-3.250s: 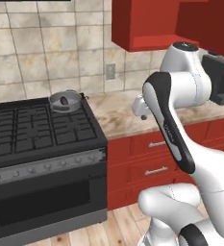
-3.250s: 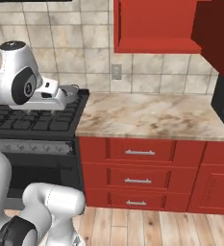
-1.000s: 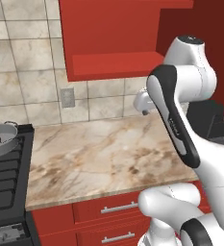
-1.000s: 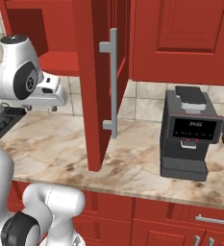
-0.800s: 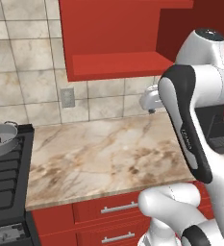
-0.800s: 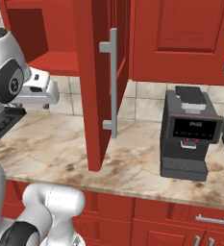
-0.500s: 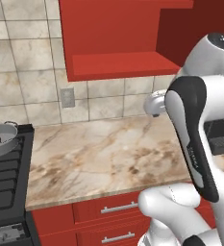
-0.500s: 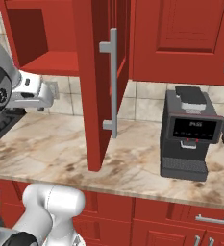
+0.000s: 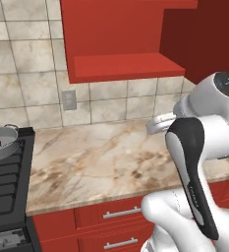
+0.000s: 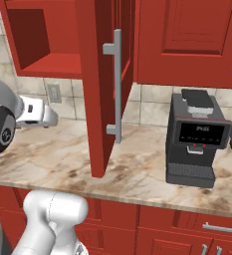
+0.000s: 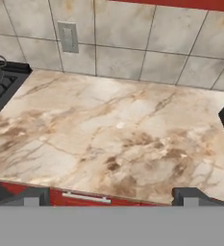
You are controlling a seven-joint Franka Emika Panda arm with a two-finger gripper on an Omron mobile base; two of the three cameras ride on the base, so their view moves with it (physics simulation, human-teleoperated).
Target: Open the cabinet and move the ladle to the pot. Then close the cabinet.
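Standing open, cabinet [image 10: 100,89]; coffee machine [image 10: 194,139] display unreadable.

No legible text or labels

Marble counter [image 9: 101,162] carries black coffee machine [image 10: 194,137]; stove [image 9: 5,182] bears pot [image 9: 0,142].

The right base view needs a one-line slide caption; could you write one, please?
Cabinet door swung open over the marble counter, coffee machine to its right.
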